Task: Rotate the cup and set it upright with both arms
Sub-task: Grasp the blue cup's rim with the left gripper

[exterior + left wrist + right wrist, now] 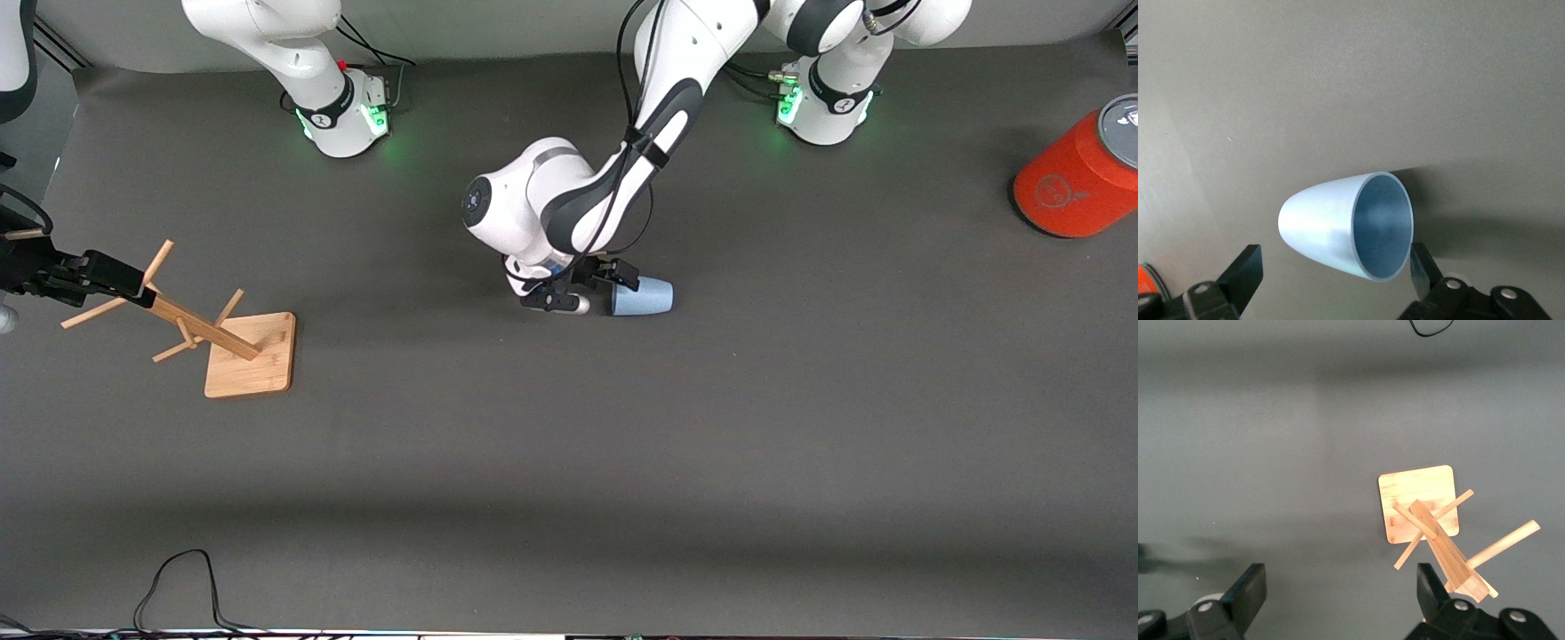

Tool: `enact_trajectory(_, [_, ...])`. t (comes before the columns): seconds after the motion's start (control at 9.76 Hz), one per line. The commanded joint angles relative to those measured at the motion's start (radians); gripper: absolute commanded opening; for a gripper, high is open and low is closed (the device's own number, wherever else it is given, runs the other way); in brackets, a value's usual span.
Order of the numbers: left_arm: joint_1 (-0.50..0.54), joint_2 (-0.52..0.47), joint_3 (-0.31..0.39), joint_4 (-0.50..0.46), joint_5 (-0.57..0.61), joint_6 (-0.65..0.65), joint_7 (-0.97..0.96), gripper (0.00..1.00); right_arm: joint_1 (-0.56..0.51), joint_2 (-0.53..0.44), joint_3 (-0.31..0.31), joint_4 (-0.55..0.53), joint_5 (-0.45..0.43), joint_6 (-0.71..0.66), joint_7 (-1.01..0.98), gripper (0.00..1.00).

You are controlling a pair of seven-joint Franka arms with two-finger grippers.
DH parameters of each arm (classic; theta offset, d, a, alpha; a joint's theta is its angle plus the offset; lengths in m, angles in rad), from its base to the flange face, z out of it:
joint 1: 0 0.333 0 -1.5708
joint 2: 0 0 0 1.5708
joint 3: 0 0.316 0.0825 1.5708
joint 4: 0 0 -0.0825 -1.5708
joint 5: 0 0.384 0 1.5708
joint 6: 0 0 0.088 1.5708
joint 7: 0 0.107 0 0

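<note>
The cup [642,297] lies on its side mid-table, nearer the robots' edge, w/ the left gripper [594,286] fingers open round its rim end; it looks light, stiff & slippy, so pinch the sides; right gripper [1338,600] waits open over the rack [1431,527].

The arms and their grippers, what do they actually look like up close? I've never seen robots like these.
Both arms are glossy white, built of rounded segments with dark grey bands at the joints. The left arm has black cables strapped along it and a round dark cap on one joint. Each base glows green. The left gripper and the right gripper are black, with two flat, wedge-shaped fingers and silver screws.
</note>
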Motion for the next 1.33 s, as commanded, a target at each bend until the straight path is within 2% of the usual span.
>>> enact_trajectory(0.0, [-0.016,0.037,0.012,0.029,0.041,-0.012,0.047,0.98,-0.009,-0.030,0.006,-0.031,-0.007,0.014,-0.045,1.00])
enact_trajectory(0.2, [-0.016,0.048,0.011,0.024,0.082,-0.012,0.084,0.96,-0.007,-0.030,0.006,-0.036,-0.010,0.011,-0.045,1.00])
enact_trajectory(0.31, [-0.016,0.059,0.012,0.024,0.093,-0.012,0.094,0.89,-0.007,-0.030,0.006,-0.034,-0.010,0.008,-0.045,1.00])
enact_trajectory(0.41, [-0.016,0.065,0.012,0.024,0.110,-0.012,0.113,0.74,-0.007,-0.030,0.006,-0.034,-0.014,0.006,-0.045,1.00])
enact_trajectory(0.51, [-0.016,0.071,0.012,0.024,0.112,-0.012,0.117,0.53,-0.007,-0.030,0.006,-0.031,-0.013,0.003,-0.042,1.00])
enact_trajectory(0.61, [-0.016,0.071,0.012,0.024,0.115,-0.014,0.137,0.24,-0.009,-0.030,0.006,-0.031,-0.013,-0.004,-0.043,1.00])
enact_trajectory(0.72, [-0.016,0.071,0.012,0.024,0.121,-0.018,0.169,0.00,-0.007,-0.021,0.009,-0.027,-0.013,-0.007,-0.040,1.00])
enact_trajectory(1.02, [-0.007,0.047,0.021,0.032,0.127,-0.073,0.214,0.00,-0.009,-0.018,0.009,-0.024,-0.013,-0.007,-0.042,1.00])
enact_trajectory(1.23, [-0.002,0.019,0.084,0.102,0.109,-0.156,0.286,0.00,-0.009,-0.015,0.009,-0.024,-0.013,-0.007,-0.040,1.00])
